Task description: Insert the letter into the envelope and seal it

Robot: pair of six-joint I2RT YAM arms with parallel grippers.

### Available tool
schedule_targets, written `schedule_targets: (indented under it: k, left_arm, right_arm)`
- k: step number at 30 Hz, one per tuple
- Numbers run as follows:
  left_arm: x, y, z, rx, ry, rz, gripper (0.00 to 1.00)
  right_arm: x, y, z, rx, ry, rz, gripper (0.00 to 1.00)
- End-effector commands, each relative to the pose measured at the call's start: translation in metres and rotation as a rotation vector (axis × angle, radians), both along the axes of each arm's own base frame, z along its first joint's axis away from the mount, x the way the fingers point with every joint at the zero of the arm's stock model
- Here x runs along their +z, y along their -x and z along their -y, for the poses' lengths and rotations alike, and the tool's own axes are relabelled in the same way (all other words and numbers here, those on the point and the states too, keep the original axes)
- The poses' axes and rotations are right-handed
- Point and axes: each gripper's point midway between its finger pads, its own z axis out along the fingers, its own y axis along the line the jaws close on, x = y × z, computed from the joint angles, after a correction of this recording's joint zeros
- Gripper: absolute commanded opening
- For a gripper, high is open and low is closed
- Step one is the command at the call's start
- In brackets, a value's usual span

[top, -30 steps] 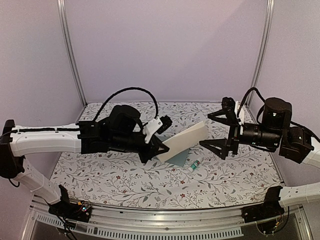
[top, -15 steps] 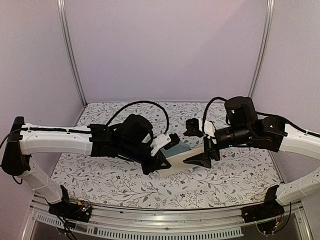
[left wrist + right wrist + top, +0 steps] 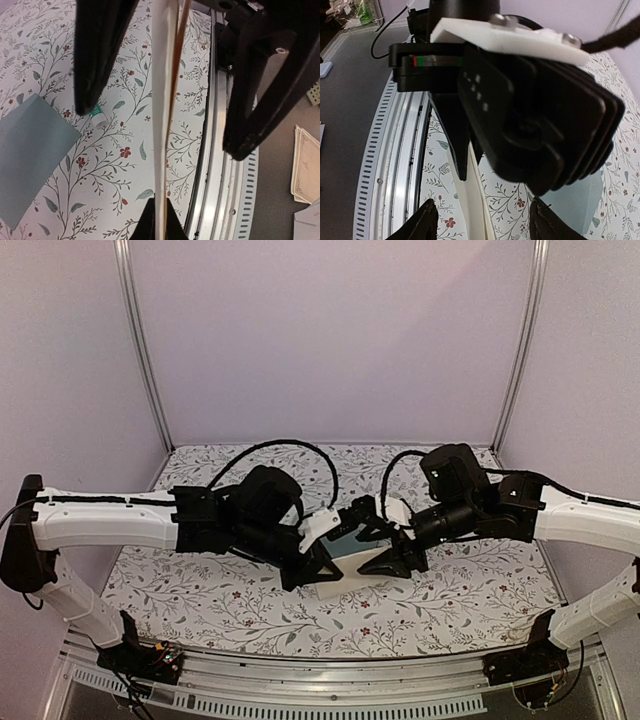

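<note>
- Envelope [image 3: 30, 150] is lying flat on the flowered worktop [image 3: 200, 590] near its middle, pale teal and holding nothing that shows; the letter [image 3: 162, 125] is sitting outside it
- Letter is standing on edge in the air over the worktop's middle, pinched at one end by the left gripper [image 3: 156, 222], whose jaws are pressing together on the sheet
- Right gripper [image 3: 380, 543] is straddling the same sheet, its fingers spread with a gap showing on each side
- A second ago the right arm was hanging just to the right of the letter with its jaws wider; now it is reaching in to the letter, which is sitting lower
- Glue stick [image 3: 98, 116] is lying just beside the envelope, its label too small to read
</note>
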Motion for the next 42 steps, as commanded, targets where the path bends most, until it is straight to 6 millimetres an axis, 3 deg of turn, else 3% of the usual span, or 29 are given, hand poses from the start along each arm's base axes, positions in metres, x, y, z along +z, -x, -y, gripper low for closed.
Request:
schedule_targets:
  k: [1, 13, 19, 25, 28, 32, 35, 38, 42]
  left_arm:
    - [0.021, 0.01, 0.001, -0.041, 0.056, 0.022, 0.05]
    - [0.026, 0.003, -0.004, -0.008, 0.06, 0.069, 0.07]
    - [0.035, -0.009, -0.008, 0.045, 0.077, 0.113, 0.05]
    - [0.054, -0.017, -0.016, 0.078, 0.145, 0.146, 0.07]
    - [0.067, -0.022, -0.021, 0.11, 0.186, 0.169, 0.15]
    - [0.085, -0.034, -0.037, 0.19, 0.252, 0.211, 0.6]
    - [0.114, -0.037, -0.057, 0.231, 0.376, 0.255, 0.85]
    - [0.141, -0.035, -0.078, 0.247, 0.518, 0.28, 0.98]
    - [0.159, -0.031, -0.104, 0.209, 0.674, 0.242, 1.0]
  right_arm:
    - [-0.017, 0.004, -0.002, 0.007, 0.043, -0.053, 0.56]
    - [-0.034, 0.004, -0.006, 0.022, 0.091, -0.084, 0.0]
    - [-0.042, 0.006, -0.006, 0.021, 0.073, -0.103, 0.0]
    - [-0.034, 0.013, -0.006, 0.018, -0.022, -0.117, 0.0]
    - [-0.034, 0.014, -0.005, 0.007, -0.047, -0.132, 0.0]
    - [-0.036, 0.004, -0.005, -0.063, -0.064, -0.129, 0.0]
    - [-0.023, -0.006, -0.004, -0.13, -0.114, -0.109, 0.0]
    - [0.001, -0.012, -0.002, -0.186, -0.21, -0.087, 0.0]
    - [0.04, -0.01, 0.011, -0.234, -0.387, -0.076, 0.0]
